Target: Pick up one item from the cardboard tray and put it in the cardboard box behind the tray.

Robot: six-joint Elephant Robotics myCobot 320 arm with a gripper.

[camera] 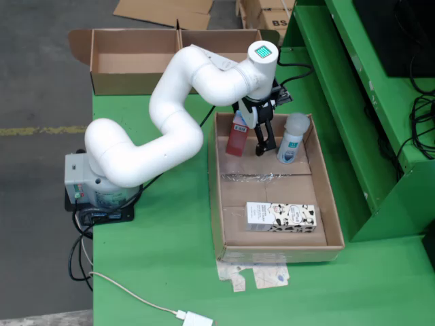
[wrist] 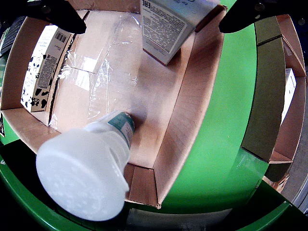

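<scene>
Jaws spread wide, holding nothing, hanging over tray (camera: 319,197) toward far right corner of table (camera: 163,251). Red carton (camera: 237,135), bottle (camera: 292,139) standing either side; cow-print carton (camera: 281,216) lying nearer front. Box (camera: 136,61) beyond far edge.

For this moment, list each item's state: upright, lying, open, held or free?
Gripper: open, lowered into the tray, holding nothing.
Red carton: upright, free, beside the gripper.
White bottle: upright, capped, free.
Cow-print carton: lying on its side, free.
Tray: open-topped, on the green table.
Box: open.
</scene>
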